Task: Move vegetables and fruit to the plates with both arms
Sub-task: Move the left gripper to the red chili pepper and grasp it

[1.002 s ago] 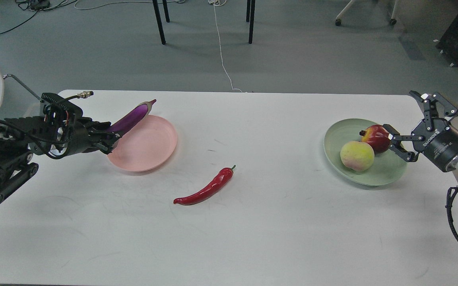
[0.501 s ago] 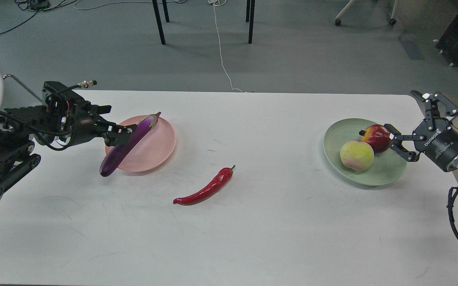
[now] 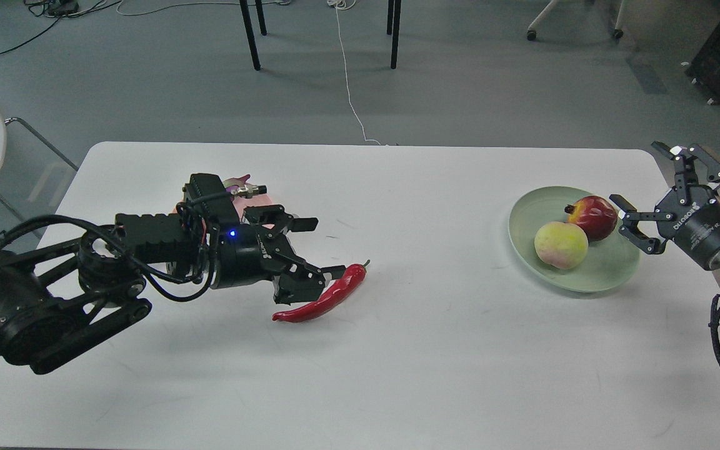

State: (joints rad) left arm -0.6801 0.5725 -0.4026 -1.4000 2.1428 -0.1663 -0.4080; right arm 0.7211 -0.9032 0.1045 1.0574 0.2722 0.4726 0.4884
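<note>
Now the left gripper [image 3: 317, 247], jaws spread, sits just left of the chili [image 3: 322, 297], whose length slants up-right; the right gripper [image 3: 632, 225] gapes too.

chili [image 3: 322, 295] red, flat on table, stem at 1 o'clock | pomegranate [image 3: 594, 217] + peach [image 3: 560, 245] on green plate [image 3: 529, 212] | eggplant [image 3: 235, 183] mostly hidden

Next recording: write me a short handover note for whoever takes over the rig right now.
Left gripper: open, empty, beside the red chili pepper, one finger near its stem end.
Right gripper: open, empty, at the green plate's right edge.
Done: pomegranate and peach lie on the green plate.
The eggplant is mostly hidden behind the left arm, only its stem end shows, over the pink plate; I cannot confirm it rests there.
Left: chili pepper lies on the table; move it to the pink plate.
</note>
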